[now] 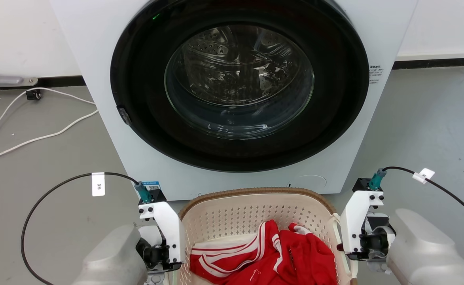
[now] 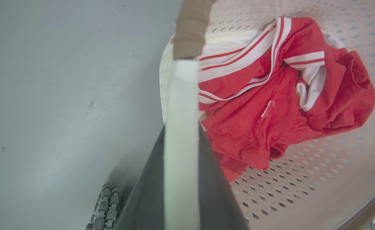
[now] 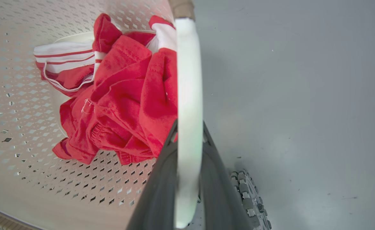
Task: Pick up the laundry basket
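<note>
The laundry basket, cream with perforated walls and a brown woven-look rim, stands low in the head view in front of the washer. A red and white garment lies bunched inside it. My left gripper is shut on the basket's white left handle, a dark finger on each side of the strap. My right gripper is shut on the white right handle in the same way. In the head view both wrists flank the basket's sides. Whether the basket's base touches the floor is hidden.
A white front-loading washer with its round dark glass door shut stands right behind the basket. White cables trail over the grey floor at the left. Small rollers of my base show beside each handle.
</note>
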Tool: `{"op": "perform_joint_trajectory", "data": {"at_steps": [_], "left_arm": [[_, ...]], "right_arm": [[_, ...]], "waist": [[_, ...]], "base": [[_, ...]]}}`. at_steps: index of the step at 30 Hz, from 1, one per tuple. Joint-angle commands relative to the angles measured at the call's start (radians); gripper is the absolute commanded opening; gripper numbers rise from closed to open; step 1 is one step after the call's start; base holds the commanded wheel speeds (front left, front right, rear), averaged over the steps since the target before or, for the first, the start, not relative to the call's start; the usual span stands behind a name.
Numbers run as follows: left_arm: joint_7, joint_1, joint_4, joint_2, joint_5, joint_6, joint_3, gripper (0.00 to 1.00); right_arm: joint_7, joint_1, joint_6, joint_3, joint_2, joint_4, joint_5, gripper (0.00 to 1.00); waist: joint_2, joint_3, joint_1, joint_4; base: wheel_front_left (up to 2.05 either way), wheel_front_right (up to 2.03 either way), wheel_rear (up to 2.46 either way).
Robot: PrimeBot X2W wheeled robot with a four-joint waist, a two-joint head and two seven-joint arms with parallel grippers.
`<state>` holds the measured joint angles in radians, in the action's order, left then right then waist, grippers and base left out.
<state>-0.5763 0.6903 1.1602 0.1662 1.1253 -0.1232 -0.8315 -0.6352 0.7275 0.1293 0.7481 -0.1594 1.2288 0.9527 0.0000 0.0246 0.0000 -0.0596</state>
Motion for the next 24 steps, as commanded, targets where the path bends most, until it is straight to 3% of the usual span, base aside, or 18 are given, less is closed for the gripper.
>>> {"op": "perform_joint_trajectory", "data": {"at_steps": [1, 24], "left_arm": [[0.003, -0.002, -0.008, -0.017, 0.011, -0.013, 0.0, 0.0], [0.016, -0.005, 0.0, -0.015, 0.048, -0.013, -0.037, 0.0]], "right_arm": [[0.003, 0.0, 0.003, 0.001, 0.006, -0.001, 0.01, 0.0], [-0.022, 0.002, 0.003, 0.016, 0.014, 0.005, 0.038, 0.0]], "waist": [[0.0, 0.0, 0.0, 0.0], [0.0, -0.001, 0.0, -0.002]], "base": [[0.0, 0.0, 0.0], [0.0, 0.0, 0.0]]}}
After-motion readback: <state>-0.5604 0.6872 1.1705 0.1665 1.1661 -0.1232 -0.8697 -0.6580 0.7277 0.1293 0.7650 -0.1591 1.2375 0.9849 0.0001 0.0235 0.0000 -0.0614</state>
